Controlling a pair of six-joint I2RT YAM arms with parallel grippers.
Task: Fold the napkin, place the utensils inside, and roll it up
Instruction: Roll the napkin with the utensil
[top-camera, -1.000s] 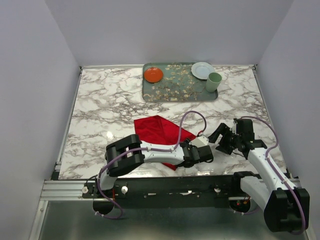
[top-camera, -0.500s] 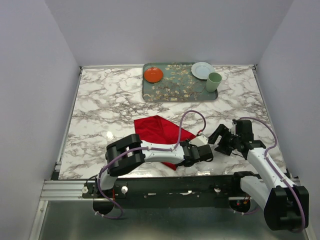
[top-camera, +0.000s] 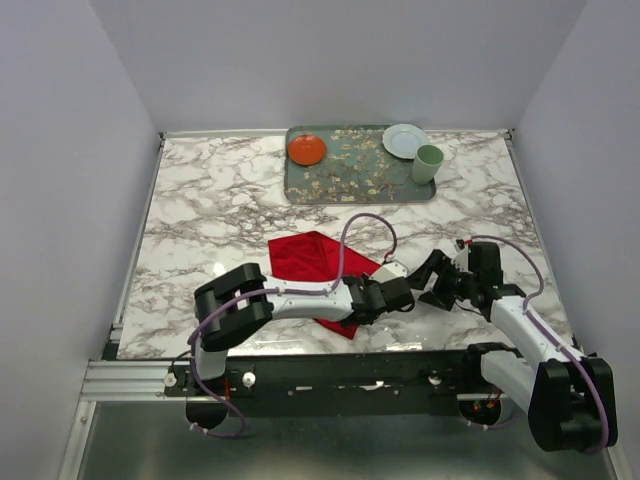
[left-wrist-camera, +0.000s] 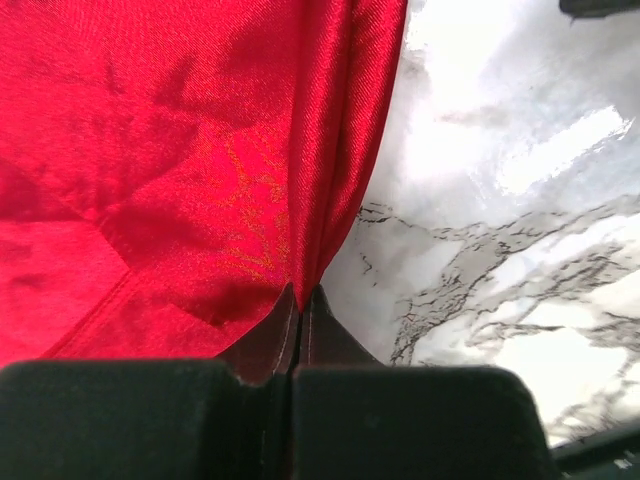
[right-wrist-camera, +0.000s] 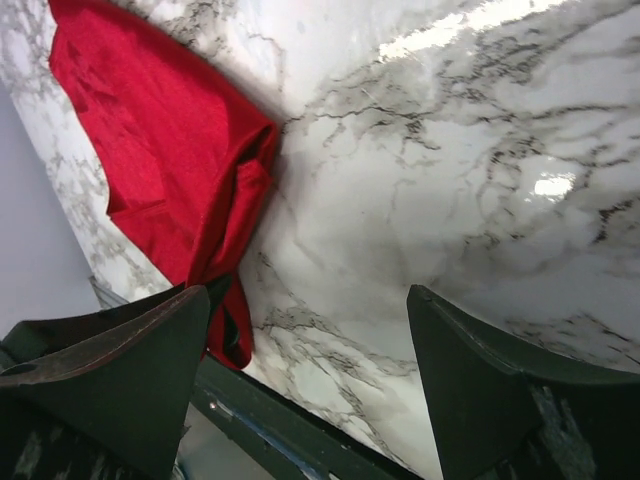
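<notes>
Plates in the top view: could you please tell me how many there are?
2. An orange-red plate lies at the left end of the tray; a pale plate lies at its far right corner, beside the green cup. None appears hidden.
</notes>
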